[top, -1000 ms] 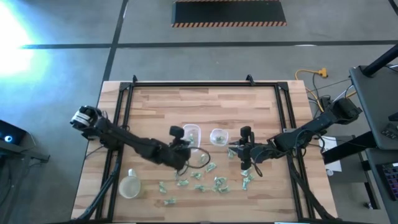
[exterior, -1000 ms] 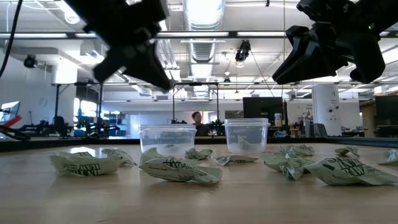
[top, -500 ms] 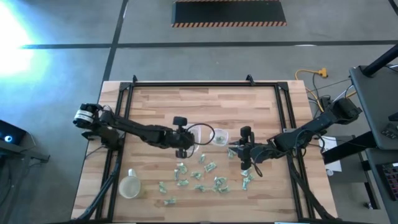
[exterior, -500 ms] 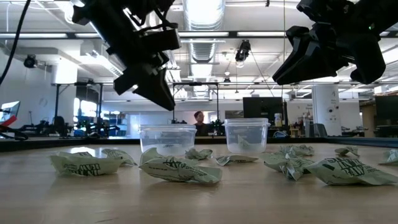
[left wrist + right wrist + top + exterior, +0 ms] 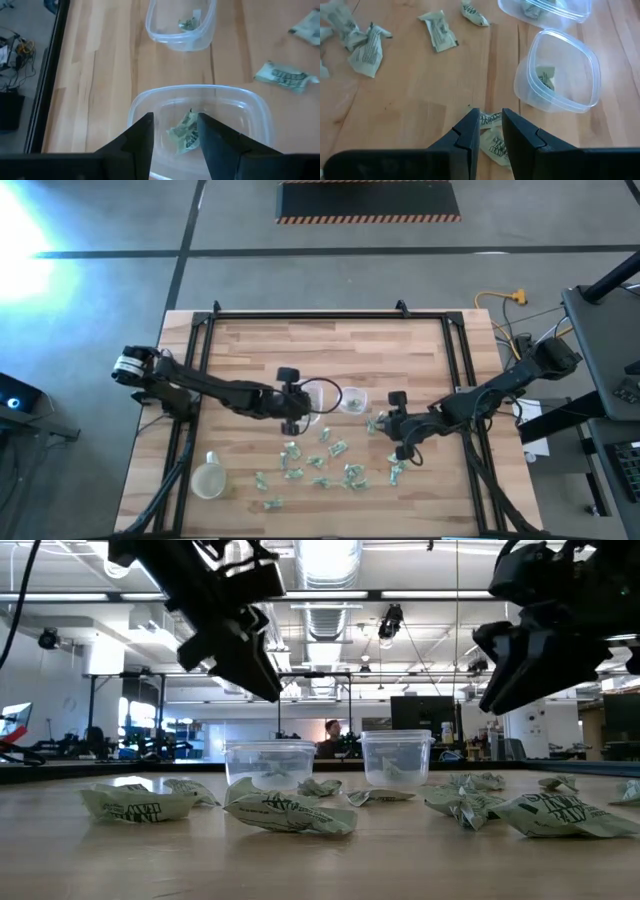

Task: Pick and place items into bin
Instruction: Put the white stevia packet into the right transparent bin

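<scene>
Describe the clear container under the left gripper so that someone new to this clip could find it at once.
Start at the wooden table and find the two clear containers side by side near its middle. The one meant is the larger container, on the left arm's side, with the left gripper directly above it, fingers apart. Its neighbour, the smaller container, stands toward the right gripper; each holds one pale-green wrapped piece.

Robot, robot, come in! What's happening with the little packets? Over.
Left gripper open above clear tub, one packet inside. Right gripper slightly open over loose packet on table. Nothing blocking.
</scene>
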Motion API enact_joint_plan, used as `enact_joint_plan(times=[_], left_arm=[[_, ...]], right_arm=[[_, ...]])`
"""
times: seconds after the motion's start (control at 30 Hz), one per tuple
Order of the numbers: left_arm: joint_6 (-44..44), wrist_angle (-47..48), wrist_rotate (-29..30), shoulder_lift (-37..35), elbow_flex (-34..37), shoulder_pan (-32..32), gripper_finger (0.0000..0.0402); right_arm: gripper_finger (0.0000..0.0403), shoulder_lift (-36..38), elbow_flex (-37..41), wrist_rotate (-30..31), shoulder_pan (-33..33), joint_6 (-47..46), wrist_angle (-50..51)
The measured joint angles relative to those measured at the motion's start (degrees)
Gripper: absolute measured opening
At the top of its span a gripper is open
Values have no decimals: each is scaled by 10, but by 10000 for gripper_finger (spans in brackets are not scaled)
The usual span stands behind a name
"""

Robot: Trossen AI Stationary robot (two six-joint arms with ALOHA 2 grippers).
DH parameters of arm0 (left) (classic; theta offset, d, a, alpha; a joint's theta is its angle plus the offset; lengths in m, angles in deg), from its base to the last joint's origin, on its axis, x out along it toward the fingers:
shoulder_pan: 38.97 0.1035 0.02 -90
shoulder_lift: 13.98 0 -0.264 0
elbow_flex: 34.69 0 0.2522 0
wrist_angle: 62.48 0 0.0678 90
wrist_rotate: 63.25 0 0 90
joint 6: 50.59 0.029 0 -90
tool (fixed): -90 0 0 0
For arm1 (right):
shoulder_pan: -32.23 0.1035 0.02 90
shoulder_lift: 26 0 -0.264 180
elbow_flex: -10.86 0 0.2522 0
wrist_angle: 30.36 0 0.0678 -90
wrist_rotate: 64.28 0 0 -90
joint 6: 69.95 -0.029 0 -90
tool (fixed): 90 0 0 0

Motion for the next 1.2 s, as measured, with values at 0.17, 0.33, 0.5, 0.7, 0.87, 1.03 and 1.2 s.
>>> enact_joint_plan(times=[0.17, 0.33, 0.5, 0.7, 0.87, 1.03, 1.2], left_arm=[[-1, -2, 0, -19, 0, -19, 134], [-1, -1, 0, -24, 1, -37, 134], [-1, -1, 1, -24, 1, -40, 135], [-1, -1, 2, -24, 1, -40, 135], [-1, -1, 2, -24, 1, -41, 135], [-1, -1, 1, -24, 2, -41, 135], [-1, -1, 0, -24, 2, -41, 135]], right_arm=[[72, 0, 0, -1, 0, -65, 51], [72, 0, 0, -23, 0, -198, 160], [73, 0, 0, -26, 0, -238, 180], [73, 0, 0, -29, 0, -253, 178], [79, 0, 18, -40, 2, -261, 151], [103, -2, 51, -53, 8, -265, 106], [131, -2, 68, -66, 8, -265, 78]])
